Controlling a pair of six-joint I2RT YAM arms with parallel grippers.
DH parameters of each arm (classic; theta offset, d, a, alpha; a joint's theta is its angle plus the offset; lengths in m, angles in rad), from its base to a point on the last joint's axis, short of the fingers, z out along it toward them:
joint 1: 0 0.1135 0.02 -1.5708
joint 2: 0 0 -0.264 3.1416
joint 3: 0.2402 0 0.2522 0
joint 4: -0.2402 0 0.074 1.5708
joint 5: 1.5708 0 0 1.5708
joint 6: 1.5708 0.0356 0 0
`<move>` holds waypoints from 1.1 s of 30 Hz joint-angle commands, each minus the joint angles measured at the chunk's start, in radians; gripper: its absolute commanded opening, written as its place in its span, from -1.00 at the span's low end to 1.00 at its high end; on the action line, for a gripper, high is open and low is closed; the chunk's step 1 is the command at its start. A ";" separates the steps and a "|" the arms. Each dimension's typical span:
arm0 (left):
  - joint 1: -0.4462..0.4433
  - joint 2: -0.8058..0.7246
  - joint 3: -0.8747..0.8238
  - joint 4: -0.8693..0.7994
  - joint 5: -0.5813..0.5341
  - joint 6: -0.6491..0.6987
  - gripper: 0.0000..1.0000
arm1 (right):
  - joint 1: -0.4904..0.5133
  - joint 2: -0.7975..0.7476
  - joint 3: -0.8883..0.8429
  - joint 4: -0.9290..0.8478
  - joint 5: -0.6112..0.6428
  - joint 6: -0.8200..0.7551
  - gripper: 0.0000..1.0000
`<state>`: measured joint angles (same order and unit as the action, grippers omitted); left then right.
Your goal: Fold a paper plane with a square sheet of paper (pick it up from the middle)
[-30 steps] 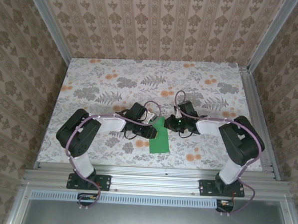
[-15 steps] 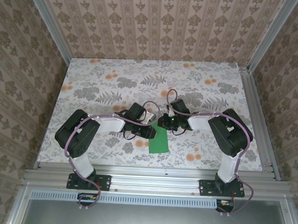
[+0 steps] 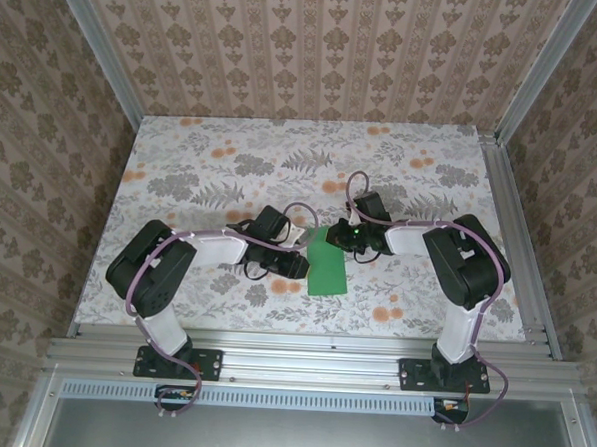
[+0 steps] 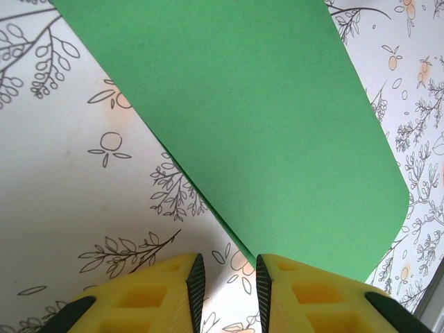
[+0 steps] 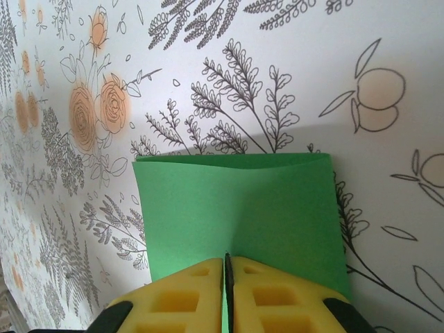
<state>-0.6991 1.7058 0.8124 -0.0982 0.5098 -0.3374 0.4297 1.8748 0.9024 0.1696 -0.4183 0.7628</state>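
The square sheet of paper [image 3: 327, 272] is bright green and sits between the two grippers near the table's front middle. In the right wrist view the paper [image 5: 236, 201] is folded double, its far edge showing two layers. My right gripper [image 5: 227, 260] is shut on its near edge, with a faint crease running out from the pads. From above, the right gripper [image 3: 338, 240] sits at the paper's upper end. My left gripper [image 4: 227, 274] stands slightly open with bare tabletop in the gap; the paper [image 4: 263, 118] edge reaches its right fingertip [image 4: 262, 272]. Seen from above, the left gripper [image 3: 303, 260] is at the sheet's left side.
The floral tabletop [image 3: 232, 160] stretches behind and to both sides. Patterned walls enclose it on three sides. An aluminium rail [image 3: 312, 356] carrying the arm bases runs along the near edge.
The right gripper swung left over the sheet and has come back a little to the right. The green sheet now shows wider and reaches higher toward it. The left arm has barely moved.
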 commanded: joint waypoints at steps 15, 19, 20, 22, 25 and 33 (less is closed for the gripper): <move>-0.034 -0.107 0.079 0.000 0.039 -0.104 -0.38 | 0.021 0.027 -0.079 0.062 -0.058 0.130 -0.73; -0.061 -0.043 0.090 0.042 0.051 -0.114 -0.38 | 0.030 0.018 -0.066 0.045 -0.074 0.144 -0.71; -0.069 -0.024 0.097 0.043 0.053 -0.110 -0.38 | 0.034 0.017 -0.059 0.027 -0.069 0.135 -0.71; -0.084 0.007 0.106 0.046 0.051 -0.102 -0.38 | 0.036 0.019 -0.057 0.027 -0.072 0.137 -0.71; -0.097 0.042 0.100 0.058 0.054 -0.103 -0.39 | 0.037 0.025 -0.057 0.032 -0.070 0.142 -0.71; -0.112 0.088 0.058 0.048 0.026 -0.087 -0.40 | 0.026 0.047 -0.039 0.042 -0.069 0.136 -0.70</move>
<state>-0.8005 1.7676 0.8906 -0.0525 0.5388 -0.4267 0.4572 1.8790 0.8543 0.2703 -0.4866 0.8944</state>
